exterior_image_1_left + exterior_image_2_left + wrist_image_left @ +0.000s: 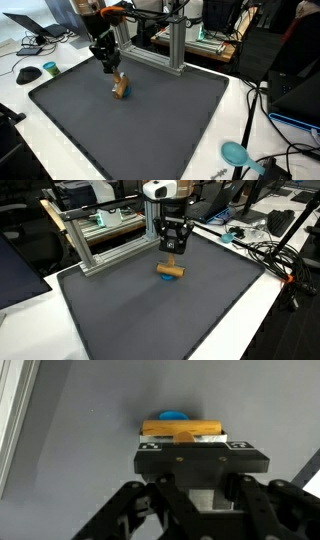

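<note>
Wrist view shows the gripper clenched on a wooden roller, with a blue piece touching the roller's far side. Both exterior views place the gripper low over the dark grey mat, holding the roller above the mat surface, near the aluminium frame.
</note>
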Robot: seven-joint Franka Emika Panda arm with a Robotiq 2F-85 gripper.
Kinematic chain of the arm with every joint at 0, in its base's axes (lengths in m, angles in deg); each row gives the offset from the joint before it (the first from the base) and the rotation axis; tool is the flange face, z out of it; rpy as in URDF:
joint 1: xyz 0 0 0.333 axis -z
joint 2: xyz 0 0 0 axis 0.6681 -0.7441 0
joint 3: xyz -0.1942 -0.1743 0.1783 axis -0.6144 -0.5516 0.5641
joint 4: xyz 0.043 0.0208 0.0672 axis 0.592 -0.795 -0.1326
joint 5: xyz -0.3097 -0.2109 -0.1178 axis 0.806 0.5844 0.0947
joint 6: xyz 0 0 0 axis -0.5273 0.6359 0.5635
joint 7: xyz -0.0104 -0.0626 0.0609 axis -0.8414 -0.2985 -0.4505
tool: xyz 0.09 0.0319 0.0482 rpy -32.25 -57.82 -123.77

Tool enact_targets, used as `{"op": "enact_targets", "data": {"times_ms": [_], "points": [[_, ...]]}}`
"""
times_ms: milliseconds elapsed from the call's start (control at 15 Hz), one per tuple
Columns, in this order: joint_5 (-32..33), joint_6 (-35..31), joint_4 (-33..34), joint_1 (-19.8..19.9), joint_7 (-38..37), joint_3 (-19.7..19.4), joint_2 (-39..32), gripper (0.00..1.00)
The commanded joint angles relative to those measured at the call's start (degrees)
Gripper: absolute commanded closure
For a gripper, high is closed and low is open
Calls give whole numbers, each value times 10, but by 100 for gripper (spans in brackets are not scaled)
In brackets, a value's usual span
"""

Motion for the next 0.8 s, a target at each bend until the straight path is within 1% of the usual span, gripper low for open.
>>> {"op": "enact_targets", "data": {"times_ms": [0,733], "points": [[-6,-21,-9,-3,-14,-5,1,78],[-6,-20,-8,-2,-10,-5,-20,78]]}}
